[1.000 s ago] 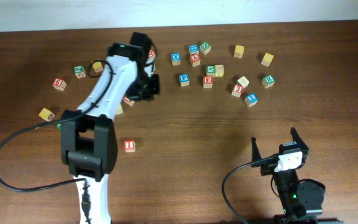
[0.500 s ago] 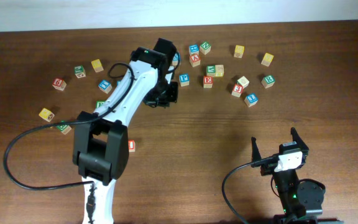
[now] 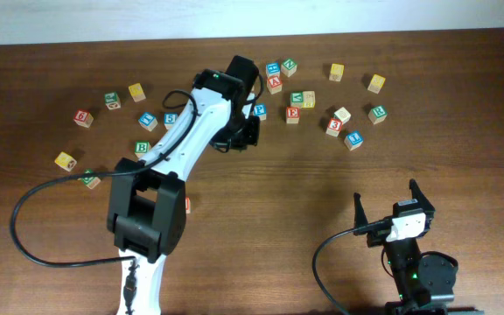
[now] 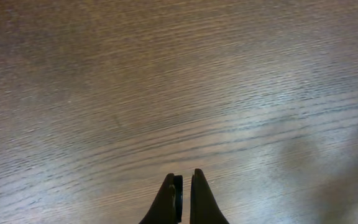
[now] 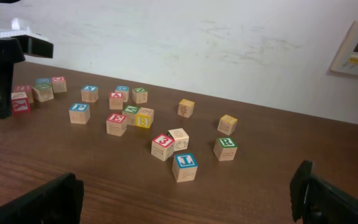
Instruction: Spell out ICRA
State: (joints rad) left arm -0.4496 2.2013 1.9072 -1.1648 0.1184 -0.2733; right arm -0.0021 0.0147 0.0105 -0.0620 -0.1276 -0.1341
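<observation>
The red A cube (image 3: 275, 84) lies at the back, just right of my left arm; it also shows in the right wrist view (image 5: 116, 100). The green R cube (image 3: 376, 113) (image 5: 226, 148) lies at the right of the cluster. A yellow-faced block (image 3: 308, 99) (image 5: 144, 117) sits mid-cluster. The red I cube (image 3: 186, 204) peeks out beside the left arm's base, mostly hidden. My left gripper (image 3: 239, 136) (image 4: 184, 177) is shut and empty over bare wood. My right gripper (image 3: 388, 203) is open and empty near the front right.
Red E (image 3: 292, 114), red 3 (image 3: 333, 126) and blue cubes (image 3: 353, 139) lie among the cluster. More cubes, some yellow (image 3: 65, 160), are scattered at the left. The table's back edge meets a white wall.
My left arm has swung right, from the left group of cubes to the cluster's left edge, gripper still shut. The right arm has not moved.
</observation>
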